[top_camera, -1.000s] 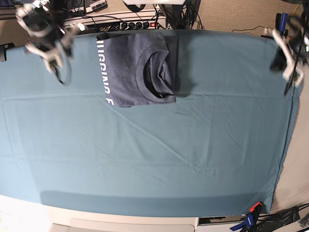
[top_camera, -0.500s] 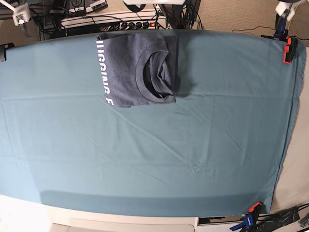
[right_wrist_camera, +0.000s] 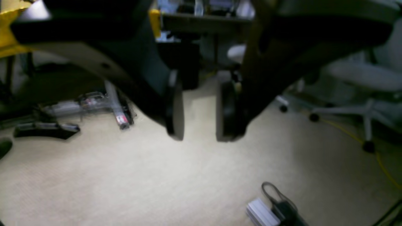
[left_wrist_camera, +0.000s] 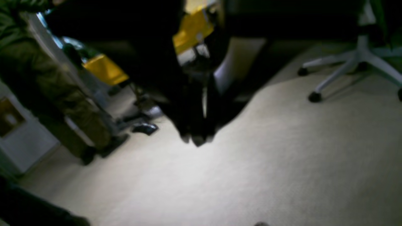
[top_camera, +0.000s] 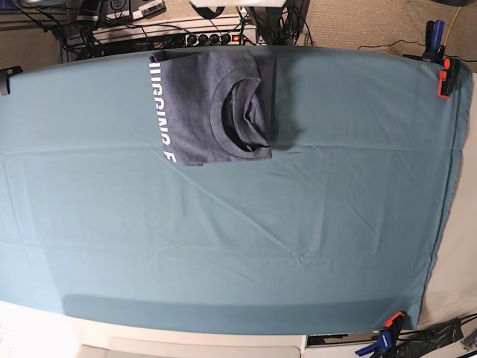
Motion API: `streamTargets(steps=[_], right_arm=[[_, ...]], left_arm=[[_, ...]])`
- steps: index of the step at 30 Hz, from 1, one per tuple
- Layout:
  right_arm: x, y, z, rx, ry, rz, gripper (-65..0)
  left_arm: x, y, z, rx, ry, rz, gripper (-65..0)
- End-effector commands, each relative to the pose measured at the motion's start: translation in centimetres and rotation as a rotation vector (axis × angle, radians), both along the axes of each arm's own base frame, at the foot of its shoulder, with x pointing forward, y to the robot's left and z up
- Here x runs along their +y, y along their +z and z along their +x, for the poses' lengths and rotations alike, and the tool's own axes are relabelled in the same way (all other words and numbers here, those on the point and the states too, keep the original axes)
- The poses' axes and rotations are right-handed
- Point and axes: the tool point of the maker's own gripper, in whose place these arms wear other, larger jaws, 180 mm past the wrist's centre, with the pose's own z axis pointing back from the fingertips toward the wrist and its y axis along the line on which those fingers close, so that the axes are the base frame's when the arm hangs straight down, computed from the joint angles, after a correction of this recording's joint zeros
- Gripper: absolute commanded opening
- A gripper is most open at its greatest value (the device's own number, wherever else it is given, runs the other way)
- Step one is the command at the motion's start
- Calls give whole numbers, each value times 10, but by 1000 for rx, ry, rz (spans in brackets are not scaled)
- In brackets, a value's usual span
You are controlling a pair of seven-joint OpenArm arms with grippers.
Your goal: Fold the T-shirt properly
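Observation:
The blue-grey T-shirt (top_camera: 212,104) lies folded into a compact rectangle at the far edge of the teal table cloth (top_camera: 238,239), crew neck up and white lettering along its left side. Neither arm shows in the base view. In the left wrist view my left gripper (left_wrist_camera: 198,138) hangs shut over beige carpet, holding nothing. In the right wrist view my right gripper (right_wrist_camera: 199,131) stands open over the carpet, a clear gap between its dark fingers (right_wrist_camera: 174,110), nothing in it.
Orange clamps (top_camera: 446,78) pin the cloth at the far right corner and another clamp (top_camera: 387,328) at the near right. Power strips and cables (top_camera: 186,33) sit behind the table. Office chair legs (left_wrist_camera: 345,62) and a power adapter (right_wrist_camera: 270,210) lie on the floor.
Both arms were over the table's far corners a second ago; they have swung down and out of the base view. The folded T-shirt has not moved.

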Motion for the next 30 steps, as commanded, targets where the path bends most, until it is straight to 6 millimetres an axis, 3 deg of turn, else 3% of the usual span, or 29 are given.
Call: streamTargets(steps=[1,4,7,11,15,17,19,24,30], right_arm=[[-8,-4,7,-18,44,-15,-465],[-2,-37,44,-137,143,-84,-465],[11,-65,69,-180,188,-193,-465],[49,-94,81,-183,178,-281,-465],[95,-110,90,-231,138,-253,-465],[101,-112,91,-237,182,-248,-465],[99,-112,93,-238,172,-265,-471],[97,-113,100,-243,100,-297,-619],[106,-116,112,-266,77,-289,-633]], left_arm=[[-6,-9,-1,-12,19,15,-650],[-18,-49,14,-66,27,108,-650],[-34,-77,40,-107,-35,136,-650],[-48,-102,90,-174,-133,179,-650],[-63,-116,138,-265,-151,231,-650],[-74,-119,153,-293,-144,236,-650],[-85,-122,163,-301,-132,242,-650],[-104,-125,174,-307,-113,221,-650],[-105,-125,175,-310,-111,222,-650]])
